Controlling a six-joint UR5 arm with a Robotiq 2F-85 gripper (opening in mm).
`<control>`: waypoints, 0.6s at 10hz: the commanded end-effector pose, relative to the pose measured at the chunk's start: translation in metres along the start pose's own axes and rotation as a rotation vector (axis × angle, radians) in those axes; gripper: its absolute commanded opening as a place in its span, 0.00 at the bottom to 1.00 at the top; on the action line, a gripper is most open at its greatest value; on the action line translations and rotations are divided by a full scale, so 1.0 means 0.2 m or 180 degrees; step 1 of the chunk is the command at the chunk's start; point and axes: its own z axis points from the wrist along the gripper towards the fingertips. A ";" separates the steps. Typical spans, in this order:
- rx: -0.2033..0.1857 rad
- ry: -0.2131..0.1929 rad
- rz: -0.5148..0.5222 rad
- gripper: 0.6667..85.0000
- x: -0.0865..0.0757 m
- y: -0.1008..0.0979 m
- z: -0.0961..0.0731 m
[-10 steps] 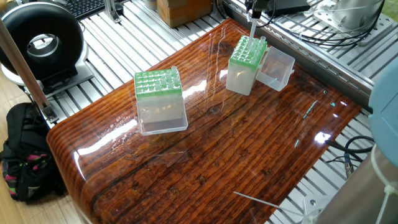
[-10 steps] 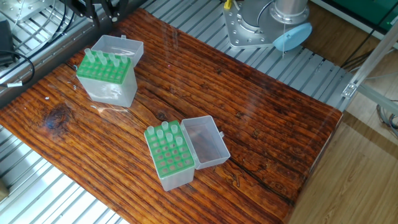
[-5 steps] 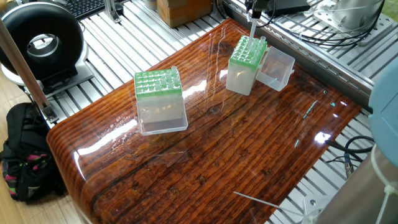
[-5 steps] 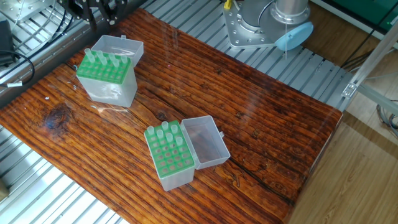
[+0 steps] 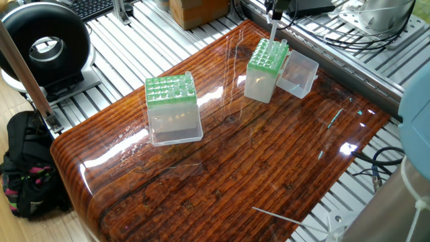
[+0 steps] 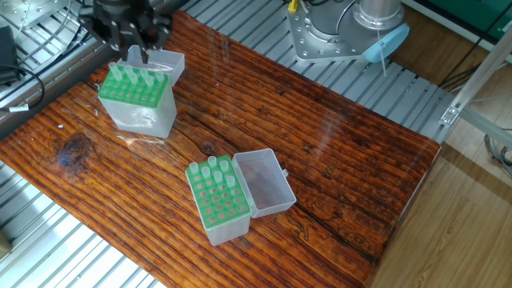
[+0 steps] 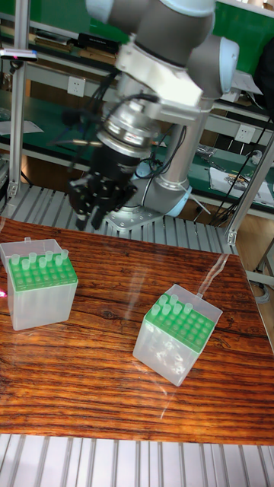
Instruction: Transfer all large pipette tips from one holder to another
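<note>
- Pincer (image 6: 138,50) sits at upper left of the other fixed view, directly above the back row of the green-topped holder (image 6: 134,98) there. Fingers are dark and motion-blurred; cannot tell how wide they stand or whether they hold anything.
- Tall fixed view: pincer (image 7: 90,217) hangs above and just right of the holder at left (image 7: 39,291), apart from the tip tops as far as can be made out.
- One fixed view: a pale slim shaft (image 5: 273,31) stands upright over the far holder (image 5: 266,67) near top centre; whether it is a held tip or part of the tool is unclear.
- Large pipette tips (image 6: 130,74): whitish collars stand proud of that holder's back rows. More tips (image 6: 213,170) stand in the second holder (image 6: 217,202), lower centre, its clear lid (image 6: 265,182) open beside it.
- Handling, judged: tips look very light, thin-walled, smooth, probably slippery and easily crushed. Best taken at the wider collar, squarely from above, with gentle squeeze and a straight vertical pull.
- Both holders rest on the wood-grain surface (image 6: 336,152), well apart.
</note>
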 end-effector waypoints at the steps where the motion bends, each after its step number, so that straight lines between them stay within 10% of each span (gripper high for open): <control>1: -0.0098 -0.0094 0.0092 0.40 -0.09 0.16 0.00; 6: -0.0510 -0.0102 0.0449 0.36 -0.13 0.37 -0.04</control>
